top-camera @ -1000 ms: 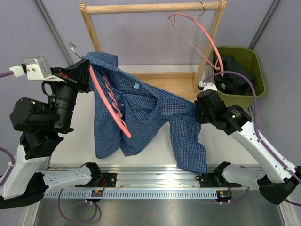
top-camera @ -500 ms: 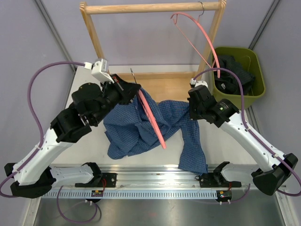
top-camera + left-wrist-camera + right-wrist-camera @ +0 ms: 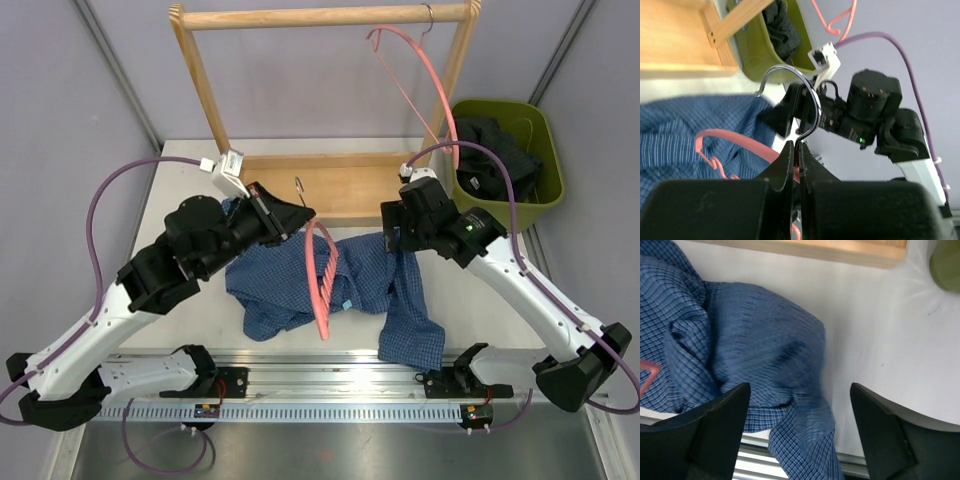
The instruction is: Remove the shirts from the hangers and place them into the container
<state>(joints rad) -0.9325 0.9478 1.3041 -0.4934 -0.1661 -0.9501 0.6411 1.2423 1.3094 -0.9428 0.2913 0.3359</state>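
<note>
The blue checked shirt point(image 3: 285, 285) lies crumpled on the table, one sleeve point(image 3: 412, 330) trailing over the front edge. A salmon-pink hanger point(image 3: 322, 285) slants across it. My left gripper point(image 3: 298, 212) is shut on that hanger's metal hook point(image 3: 807, 100), seen pinched between the jaws of the left gripper point(image 3: 799, 150). My right gripper point(image 3: 395, 238) hovers open over the shirt point(image 3: 765, 350), which lies slack below the right gripper point(image 3: 797, 410). The other hanger point(image 3: 430, 75) hangs bare on the rack. A black shirt point(image 3: 495, 150) lies in the olive-green container point(image 3: 545, 185).
The wooden rack point(image 3: 320, 16) stands at the back, its base board point(image 3: 340, 195) just behind both grippers. The container point(image 3: 757, 50) sits to the right of the rack. A metal rail point(image 3: 330, 375) runs along the table's near edge.
My left arm swung right and down with the hanger, and the blue shirt collapsed onto the table. My right gripper opened and let go of the shirt.
</note>
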